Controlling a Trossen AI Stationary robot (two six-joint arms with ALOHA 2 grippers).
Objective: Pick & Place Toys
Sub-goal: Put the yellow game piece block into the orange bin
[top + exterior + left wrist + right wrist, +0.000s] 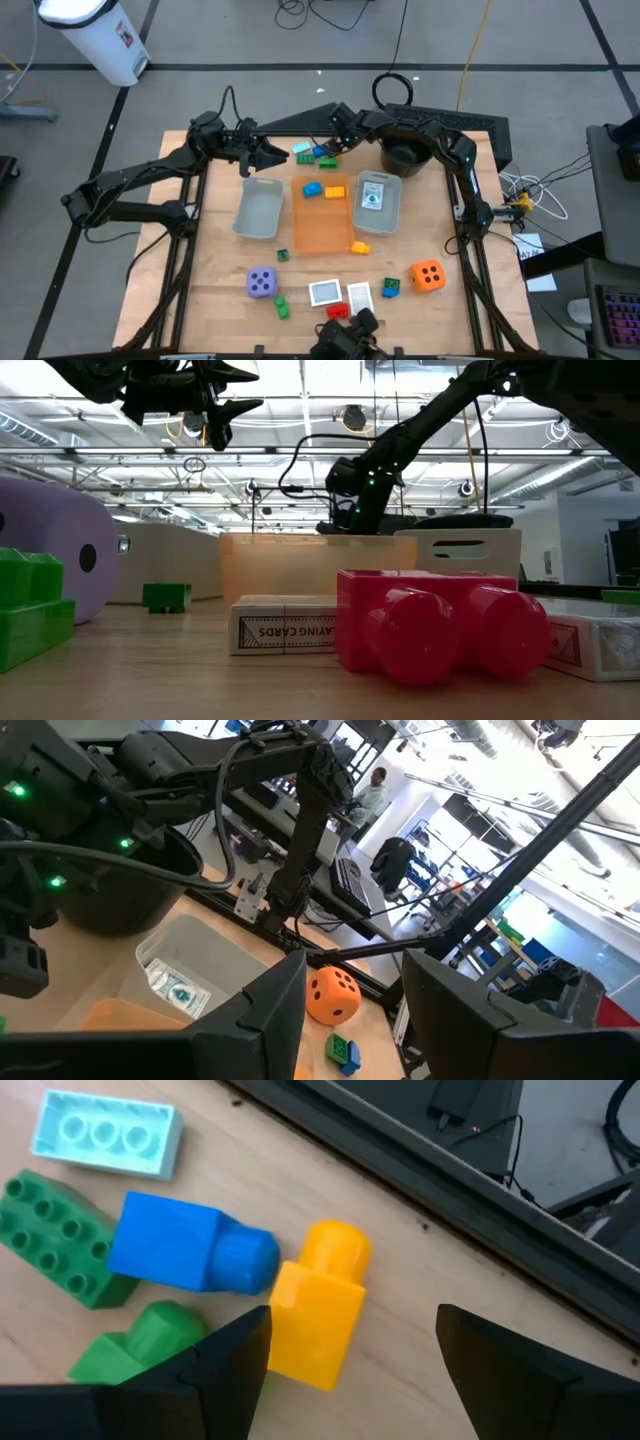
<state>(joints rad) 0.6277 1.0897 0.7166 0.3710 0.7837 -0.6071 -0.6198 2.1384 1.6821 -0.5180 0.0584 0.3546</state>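
A cluster of bricks lies near the table's far edge [315, 153]: in the right wrist view a yellow brick [318, 1312], a blue one [185, 1248], two green ones [55, 1235] and a pale blue one [105, 1135]. My right gripper [336, 135] hovers open over them, its fingers on either side of the yellow brick without touching it. My left gripper [266, 152] is open and empty, raised above the far end of the left grey tray [258, 208]. A blue brick [312, 187] and a yellow brick [334, 191] lie in the orange tray [322, 230].
The right grey tray [377, 200] holds a card. A black bucket [405, 155] stands at the far right. Near the front lie a purple die [262, 283], an orange die [428, 276], cards [325, 292], a red brick [337, 311] and small green bricks [282, 305].
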